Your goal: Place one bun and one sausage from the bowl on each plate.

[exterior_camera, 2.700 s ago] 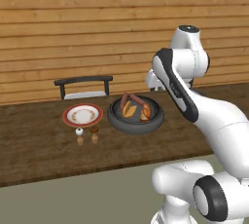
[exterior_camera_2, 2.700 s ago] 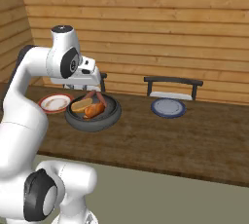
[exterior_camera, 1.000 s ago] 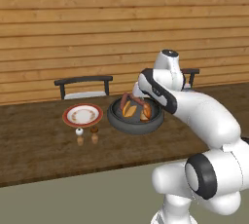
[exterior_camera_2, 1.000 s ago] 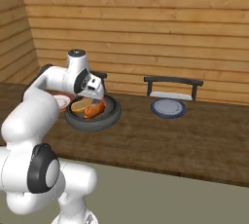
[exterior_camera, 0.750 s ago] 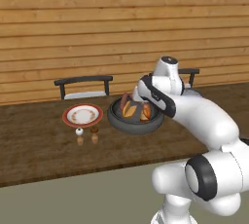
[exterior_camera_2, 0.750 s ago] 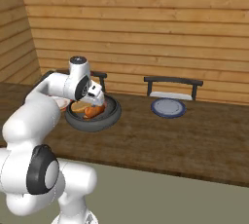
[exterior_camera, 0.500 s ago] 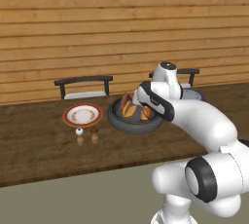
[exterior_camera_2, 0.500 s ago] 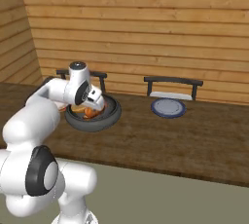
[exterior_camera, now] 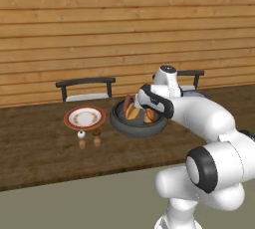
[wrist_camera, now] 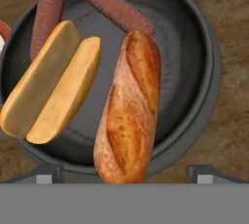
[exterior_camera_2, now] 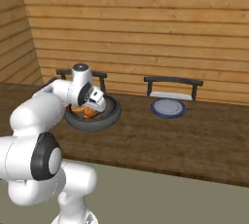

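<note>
My tool (wrist_camera: 124,173) hangs released over the bowl (wrist_camera: 194,38), tips cut off at frame edge. Crusty bun (wrist_camera: 129,106) lies betw. them; my arm hides most of the bowl's contents in base views.

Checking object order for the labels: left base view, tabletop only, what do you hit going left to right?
white plate with the red-brown rim → two small shakers just in front of its right half → dark bowl holding buns and sausages → gripper over the bowl's right side
</note>
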### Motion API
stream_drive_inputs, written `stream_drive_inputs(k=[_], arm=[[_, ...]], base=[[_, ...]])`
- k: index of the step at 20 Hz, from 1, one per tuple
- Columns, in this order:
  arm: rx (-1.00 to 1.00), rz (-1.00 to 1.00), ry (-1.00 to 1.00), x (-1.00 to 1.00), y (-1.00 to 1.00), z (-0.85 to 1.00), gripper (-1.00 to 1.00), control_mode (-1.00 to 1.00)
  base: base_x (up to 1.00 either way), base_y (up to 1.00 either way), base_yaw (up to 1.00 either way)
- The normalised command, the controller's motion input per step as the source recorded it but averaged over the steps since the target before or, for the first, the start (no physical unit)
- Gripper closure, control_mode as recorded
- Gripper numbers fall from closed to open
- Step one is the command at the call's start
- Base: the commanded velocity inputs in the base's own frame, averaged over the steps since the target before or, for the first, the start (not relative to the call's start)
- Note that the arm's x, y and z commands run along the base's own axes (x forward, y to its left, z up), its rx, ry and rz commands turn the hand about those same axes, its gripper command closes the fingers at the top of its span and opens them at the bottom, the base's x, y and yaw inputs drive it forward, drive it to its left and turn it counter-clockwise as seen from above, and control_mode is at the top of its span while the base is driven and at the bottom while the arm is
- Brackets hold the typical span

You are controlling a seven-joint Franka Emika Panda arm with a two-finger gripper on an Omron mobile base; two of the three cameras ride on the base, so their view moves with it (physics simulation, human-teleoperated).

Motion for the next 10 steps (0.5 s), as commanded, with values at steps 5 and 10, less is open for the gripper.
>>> stream_drive_inputs(k=[5,10], arm=[[0.0,0.0,0.11,0.23,-0.04,-0.16,-1.0,-1.0],[0.0,0.0,0.09,0.12,-0.09,-0.43,-1.0,-1.0]], base=[[0.0,0.0,0.0],[0.0,0.0,0.0]])
